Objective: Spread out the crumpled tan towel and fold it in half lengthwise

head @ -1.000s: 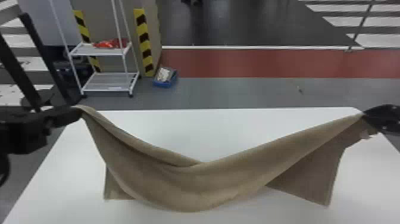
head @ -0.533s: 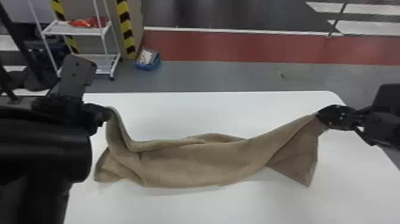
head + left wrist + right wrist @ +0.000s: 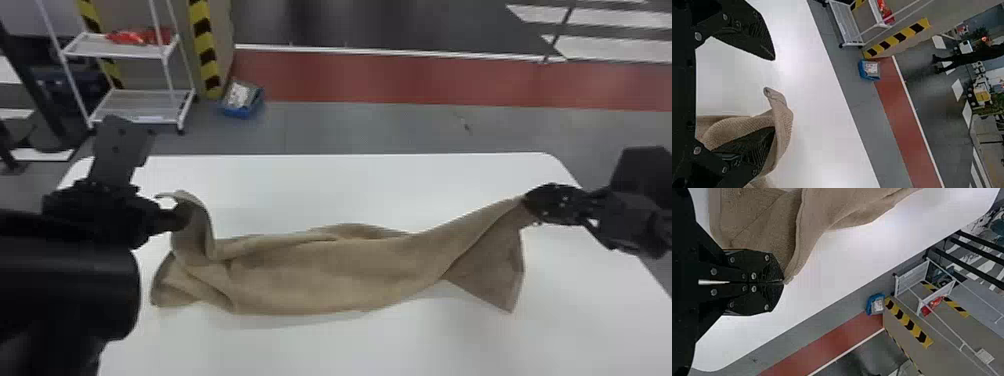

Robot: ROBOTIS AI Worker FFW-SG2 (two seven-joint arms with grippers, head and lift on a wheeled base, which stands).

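The left gripper (image 3: 172, 220) gapes, towel (image 3: 320, 270) over one finger; the right gripper (image 3: 532, 202) (arm angled inward) pinches the other end

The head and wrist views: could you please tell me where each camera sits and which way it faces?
Head view: on the head, looking forward and down over the towel and table; left arm and right arm show.
Left wrist view: on the left wrist, looking past the open left gripper across the table to the floor beyond.
Right wrist view: on the right wrist, looking past the right gripper, shut on the towel, toward the white rack.
Shared: both wrist views show the blue box.
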